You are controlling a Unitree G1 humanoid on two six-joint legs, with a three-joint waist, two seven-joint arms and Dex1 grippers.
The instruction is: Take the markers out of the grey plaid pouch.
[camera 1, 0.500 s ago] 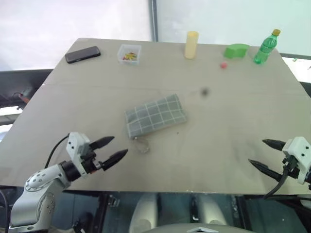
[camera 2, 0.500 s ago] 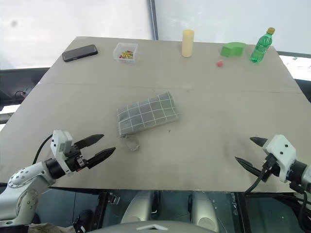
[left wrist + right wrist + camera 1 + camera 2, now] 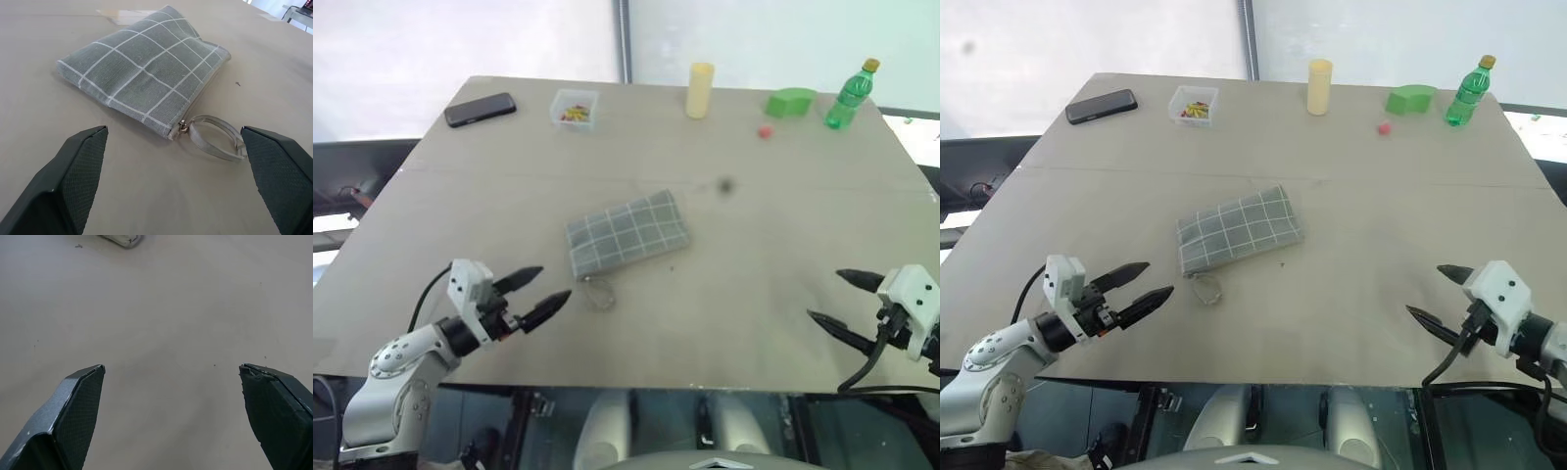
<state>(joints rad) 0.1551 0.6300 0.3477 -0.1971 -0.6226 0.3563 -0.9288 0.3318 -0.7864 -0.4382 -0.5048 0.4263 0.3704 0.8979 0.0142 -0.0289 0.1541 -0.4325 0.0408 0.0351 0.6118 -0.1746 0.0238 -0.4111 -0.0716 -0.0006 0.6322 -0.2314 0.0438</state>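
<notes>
Beige bench (image 3: 754, 255) held the closed grey plaid pouch (image 3: 626, 233); both pincers, left pincer (image 3: 532, 295) and right pincer (image 3: 832, 299), gaped wide and empty; pinching the limp fabric could drag it, markers unreached

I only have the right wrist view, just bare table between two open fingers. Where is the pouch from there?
Observer: The grey plaid pouch lies flat mid-table, ahead and to the left of the right gripper.
Operator: Is the left arm any closer to it?
Observer: Yes. The left gripper is open and points at the pouch's near corner, not touching.
Operator: Any markers out yet?
Observer: None are visible; the pouch looks closed, with its loop strap lying on the table.
</notes>
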